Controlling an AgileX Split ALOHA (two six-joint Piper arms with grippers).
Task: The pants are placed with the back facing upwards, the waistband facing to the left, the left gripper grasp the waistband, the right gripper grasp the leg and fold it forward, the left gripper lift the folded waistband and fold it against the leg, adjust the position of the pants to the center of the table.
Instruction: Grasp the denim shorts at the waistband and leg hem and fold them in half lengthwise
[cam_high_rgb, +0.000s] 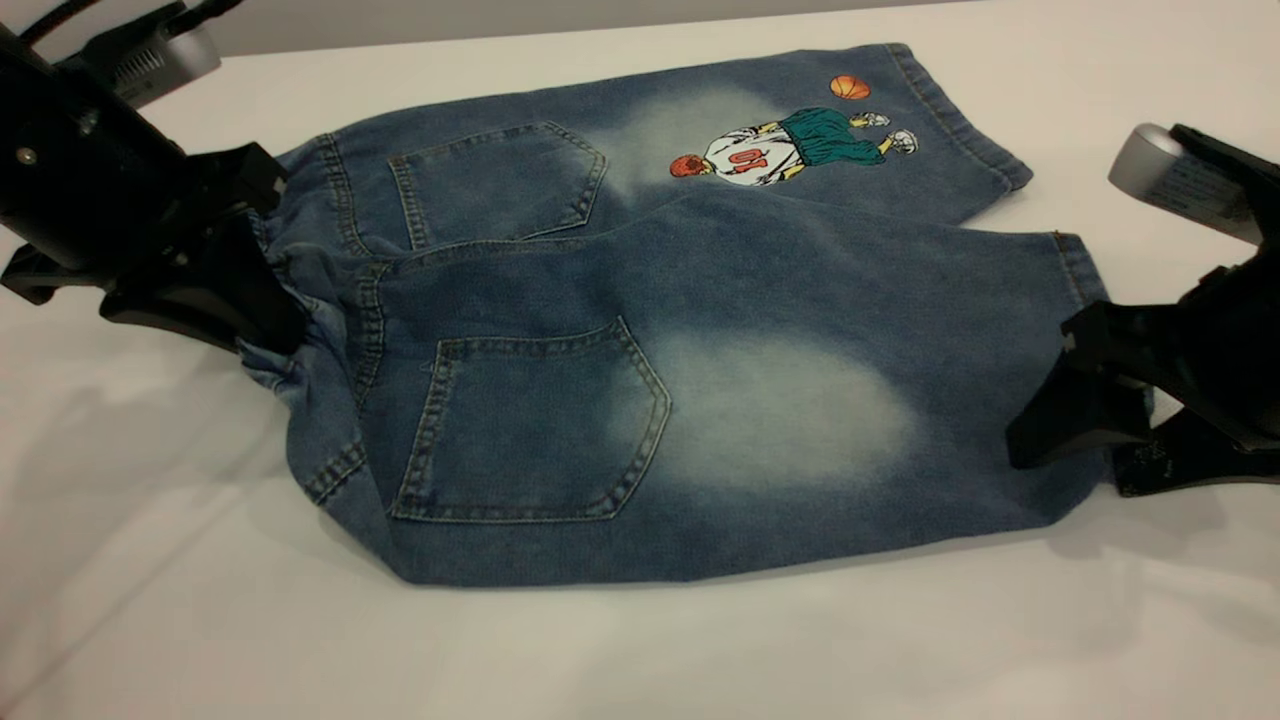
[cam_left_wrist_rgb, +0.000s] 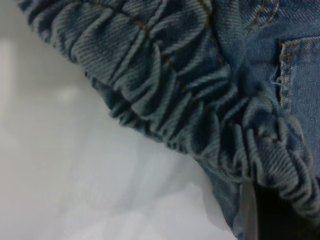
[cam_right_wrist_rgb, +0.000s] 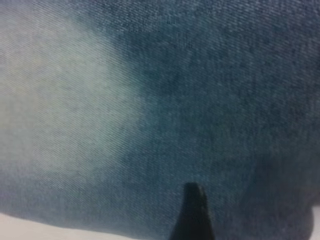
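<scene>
Exterior view: pants (cam_high_rgb: 640, 400) flat on the table (cam_high_rgb: 640, 650), mid-tabletop.
Left gripper (cam_high_rgb: 262, 300): clamped on the waistband (cam_high_rgb: 300, 330).
Right gripper (cam_high_rgb: 1095, 420): open at the leg (cam_high_rgb: 800, 420) hem.
Handling: soft, limp denim; take bunched elastic, hem.

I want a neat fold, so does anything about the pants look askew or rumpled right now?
Yes: the waistband is bunched into folds where the left claw meets it, and the pants lie slightly slanted on the table. The leg at the right claw lies smooth.

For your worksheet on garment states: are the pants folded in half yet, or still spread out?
Still spread. On the pants, both back pockets and both legs show side by side on the table; the plain leg lies beside the printed one.
</scene>
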